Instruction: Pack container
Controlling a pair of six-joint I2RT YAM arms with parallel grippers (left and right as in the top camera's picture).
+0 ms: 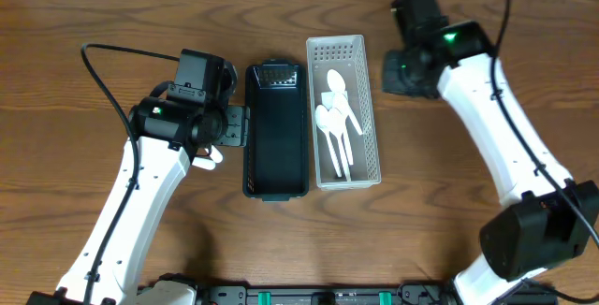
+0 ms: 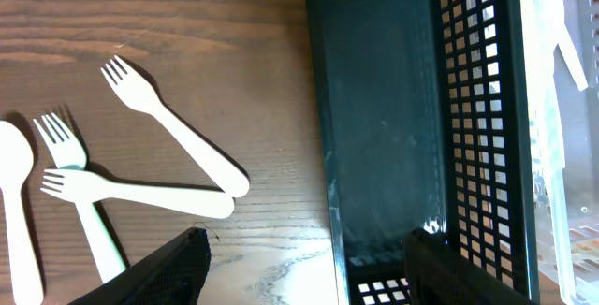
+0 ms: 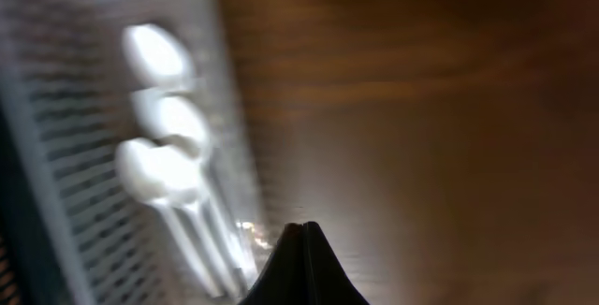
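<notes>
A black perforated container (image 1: 275,129) lies empty at the table's middle, with a white perforated container (image 1: 344,110) holding white spoons (image 1: 335,118) beside it on the right. My left gripper (image 2: 309,263) is open, one finger over the wood and one over the black container's (image 2: 384,127) left side. White forks (image 2: 173,146) and a spoon lie on the wood left of it in the left wrist view. My right gripper (image 3: 302,249) is shut and empty, hovering just right of the white container (image 3: 84,155); its view is blurred.
The left arm (image 1: 168,127) hides the loose forks in the overhead view. The right arm (image 1: 487,90) reaches in from the right side. Cables run along the arms.
</notes>
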